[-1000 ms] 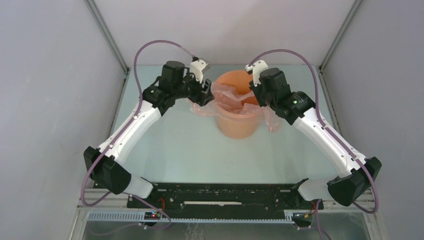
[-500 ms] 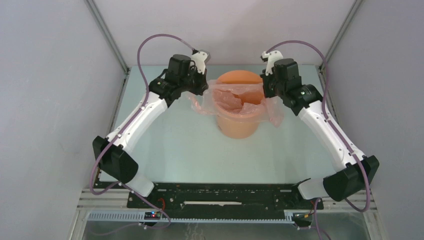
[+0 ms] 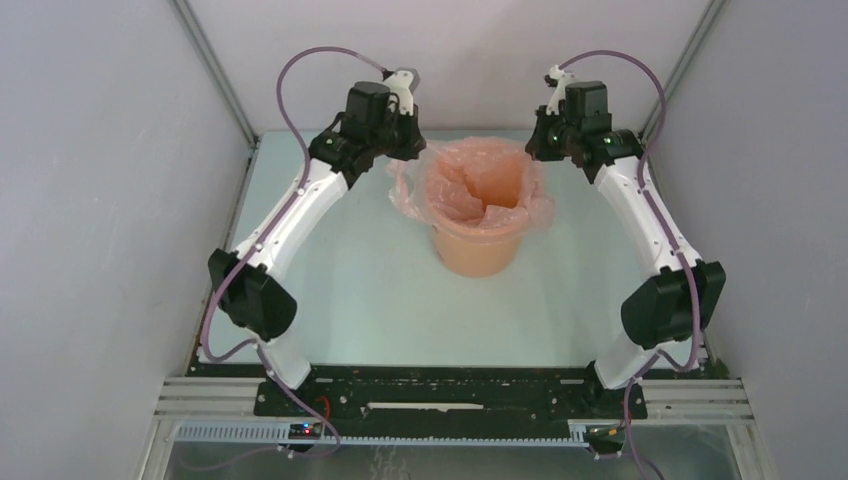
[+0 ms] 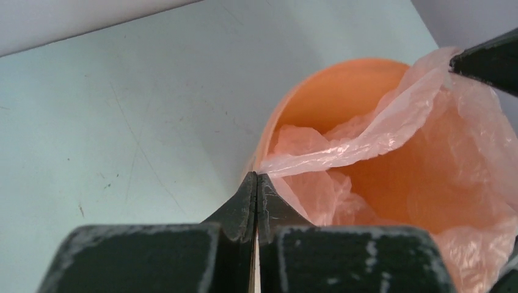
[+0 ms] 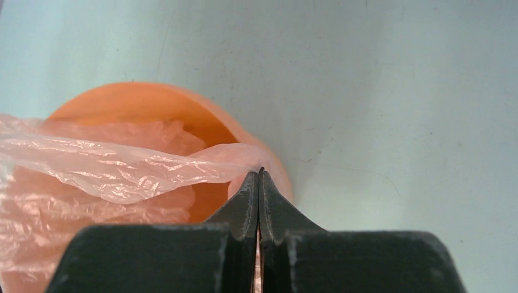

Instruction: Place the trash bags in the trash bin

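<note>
The trash bin point(image 3: 480, 255) is an orange bucket standing mid-table. The pale-pink trash bag point(image 3: 470, 190) sits in it, its mouth spread over the rim. My left gripper point(image 3: 408, 152) is at the bin's far-left rim, shut on the bag's edge. In the left wrist view the film point(image 4: 366, 137) runs taut from the tips point(image 4: 257, 176) across the bin point(image 4: 330, 97) to the other gripper's finger point(image 4: 488, 61). My right gripper point(image 3: 540, 150) is at the far-right rim, also shut on the bag. Its tips point(image 5: 259, 171) pinch stretched film point(image 5: 110, 165) above the bin point(image 5: 153, 101).
The pale green table point(image 3: 340, 280) is enclosed by grey walls on the left, right and back. A black rail point(image 3: 450, 390) with the arm bases runs along the near edge.
Both grippers closed on the bag's edges and moved back, toward the far wall. The bag's mouth now spreads wider over the bin's rim.
</note>
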